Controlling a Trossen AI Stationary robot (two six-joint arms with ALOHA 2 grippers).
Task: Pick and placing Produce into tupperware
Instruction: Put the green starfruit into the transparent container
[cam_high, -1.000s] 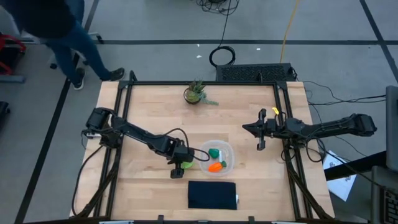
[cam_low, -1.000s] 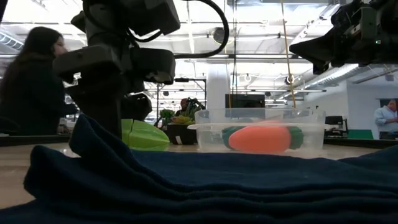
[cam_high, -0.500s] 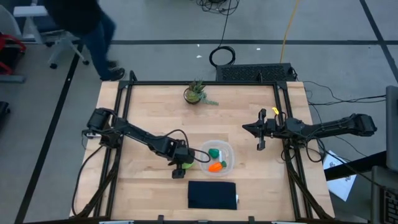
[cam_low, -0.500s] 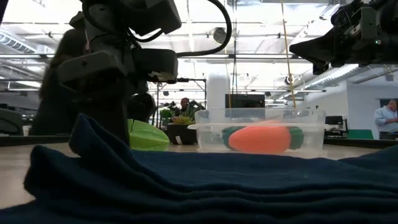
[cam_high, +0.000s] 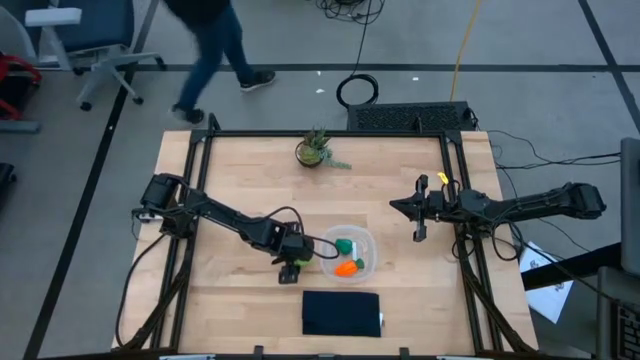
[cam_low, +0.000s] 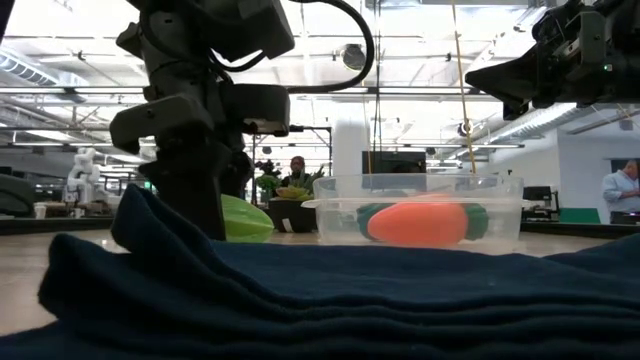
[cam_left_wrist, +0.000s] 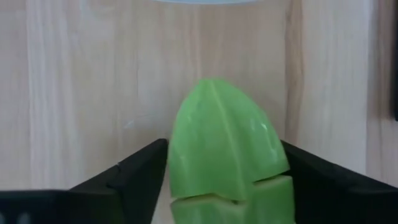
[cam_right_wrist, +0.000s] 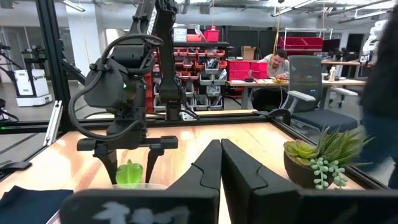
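Observation:
The thick, ridged lime-green piece (cam_left_wrist: 225, 124) lies on the wooden table just left of the clear tupperware (cam_high: 368, 243). My left gripper (cam_high: 292, 264) stands over the lime-green piece, pointing down, with one finger on each side of it. It also shows in the right wrist view (cam_right_wrist: 129, 174). The orange carrot (cam_high: 347, 268) and the dark green lump (cam_high: 344, 244) lie inside the tupperware. My right gripper (cam_high: 395, 205) is shut and empty, held above the table's right half. My left gripper has the lime-green piece's two long edges (cam_left_wrist: 174, 168) between its two fingers (cam_left_wrist: 140, 171), near its broad end. The fingers come from above, pointing down, and lie across the piece. In the low view the piece (cam_low: 248, 220) still sits at table level.
A folded dark navy cloth lies at the near edge, in front of the tupperware. It fills the foreground of the low view (cam_low: 320, 290). A potted plant (cam_high: 315, 150) stands at the far edge. A person walks past beyond the table's far left corner.
My left gripper has shifted a little toward the far edge and toward the tupperware, coming in over the lime-green piece, so less of the piece shows beside it. The person behind the table has walked toward the right.

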